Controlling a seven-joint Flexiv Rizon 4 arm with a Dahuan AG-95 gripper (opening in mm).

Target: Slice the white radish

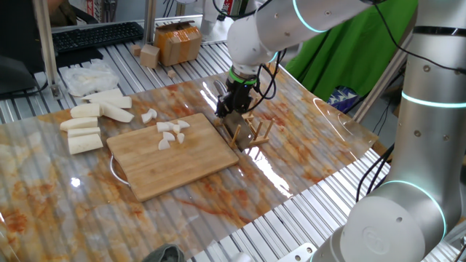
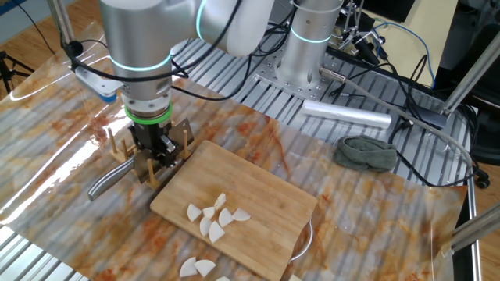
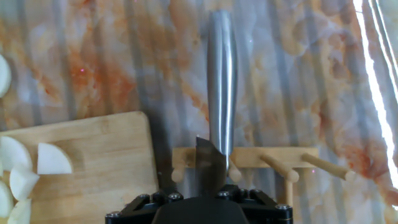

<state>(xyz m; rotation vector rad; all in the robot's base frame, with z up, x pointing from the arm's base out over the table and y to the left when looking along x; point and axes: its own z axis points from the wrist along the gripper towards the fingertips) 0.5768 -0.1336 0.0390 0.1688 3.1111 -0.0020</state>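
Observation:
The white radish lies as several small wedge chunks (image 1: 172, 132) on the bamboo cutting board (image 1: 182, 164), also seen as chunks (image 2: 212, 217) and chunks (image 3: 53, 160). A knife with a steel handle (image 3: 221, 81) rests in the wooden peg rack (image 3: 273, 158) beside the board; its handle (image 2: 105, 181) sticks out past the rack (image 2: 144, 160). My gripper (image 1: 233, 103) stands right over the rack (image 1: 251, 131), its fingers a little apart on either side of the blade. In the other fixed view the gripper (image 2: 156, 147) looks open around the knife.
Larger white radish sticks (image 1: 91, 120) and a white plastic bag (image 1: 87, 75) lie at the far left. Two loose chunks sit off the board. A cardboard box (image 1: 178, 42) stands behind. A grey cloth (image 2: 366, 152) and a metal cylinder (image 2: 348, 115) lie by the arm's base.

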